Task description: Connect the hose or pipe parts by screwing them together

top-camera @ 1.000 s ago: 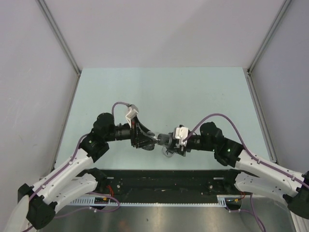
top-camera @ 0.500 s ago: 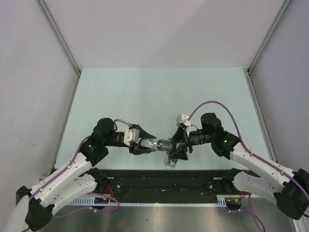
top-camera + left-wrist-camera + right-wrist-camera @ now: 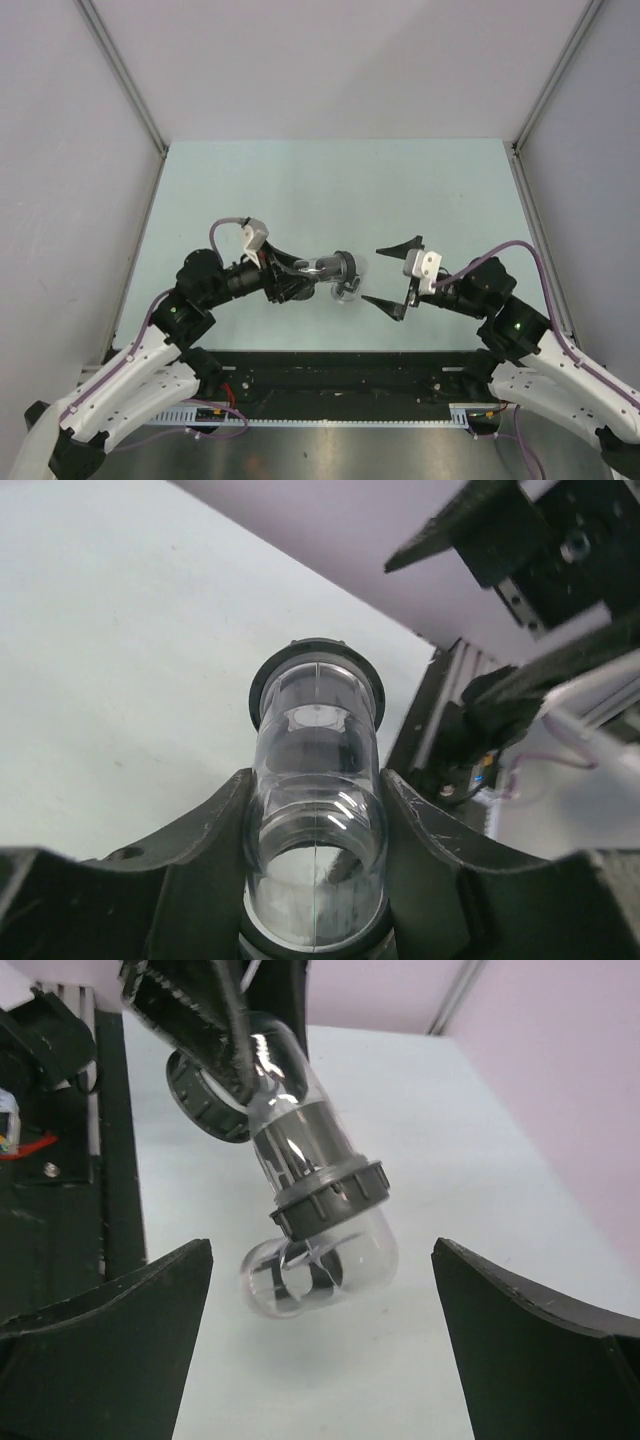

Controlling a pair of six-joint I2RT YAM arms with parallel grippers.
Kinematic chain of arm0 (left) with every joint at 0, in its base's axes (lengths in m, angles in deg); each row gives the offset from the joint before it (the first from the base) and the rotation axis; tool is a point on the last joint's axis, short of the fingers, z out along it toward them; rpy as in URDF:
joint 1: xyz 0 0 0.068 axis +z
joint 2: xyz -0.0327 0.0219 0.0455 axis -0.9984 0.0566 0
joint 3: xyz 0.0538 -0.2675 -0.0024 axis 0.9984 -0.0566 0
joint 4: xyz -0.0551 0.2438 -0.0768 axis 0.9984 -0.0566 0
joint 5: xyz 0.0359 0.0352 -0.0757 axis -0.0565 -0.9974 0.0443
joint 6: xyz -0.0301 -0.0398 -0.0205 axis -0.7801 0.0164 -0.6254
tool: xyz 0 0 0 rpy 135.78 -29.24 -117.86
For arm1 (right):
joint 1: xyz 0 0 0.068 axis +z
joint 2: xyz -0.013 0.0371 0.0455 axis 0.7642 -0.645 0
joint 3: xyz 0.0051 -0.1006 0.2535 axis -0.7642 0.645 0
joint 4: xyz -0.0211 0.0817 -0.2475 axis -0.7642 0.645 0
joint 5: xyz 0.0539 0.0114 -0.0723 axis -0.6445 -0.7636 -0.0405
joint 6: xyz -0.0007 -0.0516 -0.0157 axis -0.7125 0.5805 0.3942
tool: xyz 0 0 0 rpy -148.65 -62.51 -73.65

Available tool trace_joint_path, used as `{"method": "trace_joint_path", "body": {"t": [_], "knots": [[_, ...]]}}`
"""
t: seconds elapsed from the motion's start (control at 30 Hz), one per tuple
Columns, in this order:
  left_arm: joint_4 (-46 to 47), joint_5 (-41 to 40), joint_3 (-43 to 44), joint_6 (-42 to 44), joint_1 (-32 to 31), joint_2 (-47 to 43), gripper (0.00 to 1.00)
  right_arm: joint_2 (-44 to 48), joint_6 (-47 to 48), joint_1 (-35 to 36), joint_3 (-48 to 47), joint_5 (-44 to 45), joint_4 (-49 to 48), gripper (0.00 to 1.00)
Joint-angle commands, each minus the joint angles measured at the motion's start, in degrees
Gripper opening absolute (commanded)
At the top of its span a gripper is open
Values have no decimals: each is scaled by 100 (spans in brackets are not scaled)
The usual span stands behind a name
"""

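Observation:
My left gripper is shut on a clear pipe part, held above the table and pointing right. A grey ribbed collar joins it to a clear elbow, which hangs from the collar's far end. In the left wrist view the clear pipe part sits tight between my fingers, its dark ring end farthest from the camera. My right gripper stands wide open just right of the elbow and touches nothing. In the right wrist view the right gripper frames the elbow with wide gaps either side.
A black rail runs along the near edge between the arm bases. Grey walls with metal corner posts enclose the pale green table. Purple cables loop off both wrists.
The right gripper has opened, let go of the pipe and drawn back to the right. The left wrist has rolled and still holds the joined parts.

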Motion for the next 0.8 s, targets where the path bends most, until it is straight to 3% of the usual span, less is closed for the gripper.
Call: {"method": "trace_joint_path", "body": {"t": [0.0, 0.23, 0.43, 0.63, 0.73, 0.77], "knots": [[97, -398, 620, -2406, 9, 123, 0, 221, 1864, 804, -97, 1316, -170, 96], [-26, -20, 876, -4823, 9, 423, 1, 82, 3615, 2246, 44, 2668, -453, 97], [-26, 350, 771, -5467, 9, 397, 0, -428, 4081, 2739, 44, 3251, -505, 90], [-26, 780, 753, -5661, 27, 361, 0, -701, 4134, 2756, 35, 3251, -471, 70], [-26, 1105, 849, -5487, 70, 475, 0, -780, 4020, 2756, 35, 3251, -418, 55], [-26, 1175, 963, -5372, 71, 536, 0, -798, 3959, 2756, 35, 3251, -418, 46]]}}
